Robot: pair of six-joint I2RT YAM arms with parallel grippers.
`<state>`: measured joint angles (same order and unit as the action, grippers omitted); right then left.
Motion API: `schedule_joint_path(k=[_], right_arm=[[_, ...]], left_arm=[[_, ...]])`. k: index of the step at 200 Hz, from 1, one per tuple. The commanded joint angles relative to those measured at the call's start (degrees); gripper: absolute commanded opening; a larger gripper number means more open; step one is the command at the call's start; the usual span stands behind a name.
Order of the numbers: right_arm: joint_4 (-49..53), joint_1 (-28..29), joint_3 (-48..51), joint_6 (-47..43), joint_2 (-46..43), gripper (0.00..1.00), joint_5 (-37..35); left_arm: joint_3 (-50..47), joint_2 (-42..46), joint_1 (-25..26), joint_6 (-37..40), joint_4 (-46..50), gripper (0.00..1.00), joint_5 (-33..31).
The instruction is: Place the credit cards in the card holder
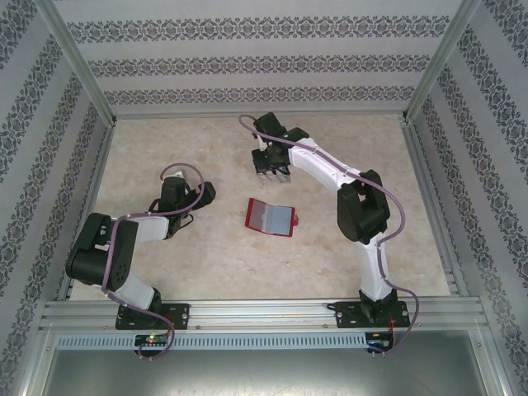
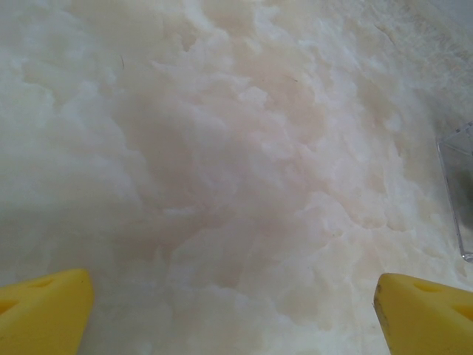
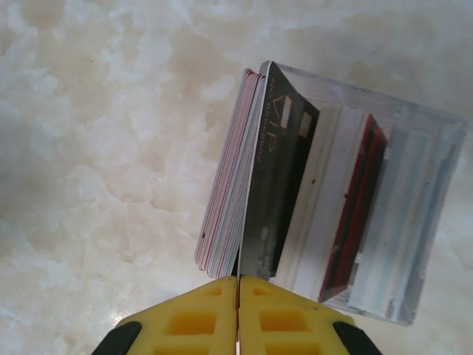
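Red card holder [image 1: 271, 216]: it is laid open and flat on the marbled table [image 1: 165, 148]. A grey inner panel is framed by a red border, and a small red tab is seen at its right end.
Position: it is placed mid-table between the two arms, near the right gripper [image 1: 272, 175] on the side closer to the bases, and apart from it.
Axis: the long side is run left to right with a slight tilt, and the tab is pointed right.
Credit cards [image 3: 310, 222]: they are stood on edge in a clear stand [image 3: 432, 170]. A pale stack [image 3: 225, 200] with pink-red edges is set at the left, a dark card [image 3: 281, 192] lettered "VIP" beside it, then white cards and a red card [image 3: 355, 214].
Card axis: in the right wrist view the long sides are run away from the fingers [image 3: 192, 318], leaned slightly right.
Right claw: the yellow fingers are pressed together, and the dark card's near edge is pinched in the seam.
Left gripper [image 2: 233, 310]: it is spread wide over bare table, with nothing held between.
Hidden: in the top view the stand is largely covered by the right gripper. The holder's pockets cannot be made out, and the stand is cut off at the left wrist view's right edge.
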<state>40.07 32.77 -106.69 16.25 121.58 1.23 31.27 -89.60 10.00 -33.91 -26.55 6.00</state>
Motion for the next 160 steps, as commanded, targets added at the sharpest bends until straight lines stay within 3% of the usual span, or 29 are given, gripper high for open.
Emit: schedule_joint_path(k=[1, 29, 46, 68, 99, 124, 146, 160], right_arm=[[0.62, 0.27, 2.17, 0.1, -3.51, 0.07, -3.7], [-3.35, 0.01, 10.41, 1.19, -9.65, 0.01, -5.74], [-7.54, -0.79, 17.54, 1.76, -15.34, 0.0, -2.25], [-12.17, -2.68, 26.62, 3.77, -22.6, 0.0, 5.17], [-17.99, -4.12, 39.43, 7.4, -31.93, 0.0, 14.28], [-24.07, -3.86, 49.97, 14.09, -37.55, 0.0, 19.08], [-34.55, -4.2, 59.98, 22.16, -41.4, 0.01, 25.13], [-38.58, -4.85, 64.41, 26.18, -42.68, 0.0, 27.98]], left_arm=[[0.85, -0.89, -0.48, 0.38, -2.69, 0.98, 2.19], [-0.03, 0.45, -0.18, 0.6, -3.81, 0.97, 6.03], [-0.67, 1.63, 0.02, 0.07, -3.12, 0.96, 9.86], [2.45, 6.44, 0.53, -3.04, 9.18, 0.96, 15.03], [3.29, 14.47, 6.18, -1.76, 18.78, 0.97, 17.68], [6.27, 13.57, 9.66, -0.69, 25.38, 0.97, 24.13], [8.59, 9.27, 13.46, -0.22, 27.42, 0.91, 24.62], [9.31, 6.34, 14.6, -0.25, 27.5, 0.78, 23.88]])
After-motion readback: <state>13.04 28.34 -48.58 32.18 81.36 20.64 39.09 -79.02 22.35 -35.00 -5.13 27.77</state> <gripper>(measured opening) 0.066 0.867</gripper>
